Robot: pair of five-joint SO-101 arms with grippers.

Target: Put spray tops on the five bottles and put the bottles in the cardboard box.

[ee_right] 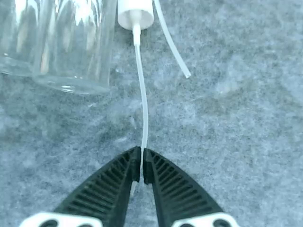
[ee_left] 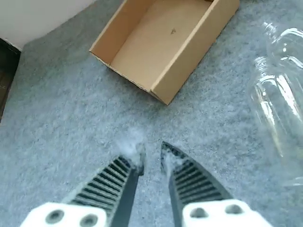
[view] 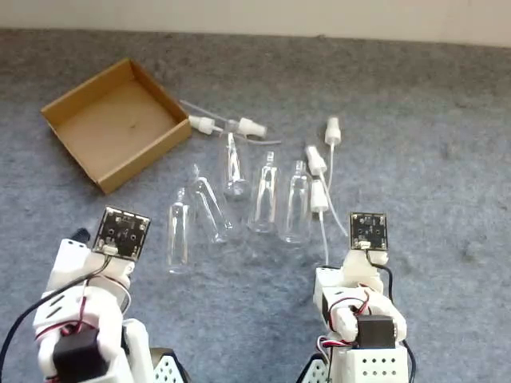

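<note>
Spray-top tube (ee_right: 143, 104) under right claw (ee_right: 142, 171)

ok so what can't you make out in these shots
- left wrist view: clear bottle, partly cut off by the edge
- right wrist view: spray top, head cut off by the edge
- right wrist view: whether the right hand pinches its tube or hovers over it

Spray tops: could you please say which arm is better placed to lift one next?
Likely right: the right gripper is just over a spray top's tube; the left gripper is open over carpet.
</note>
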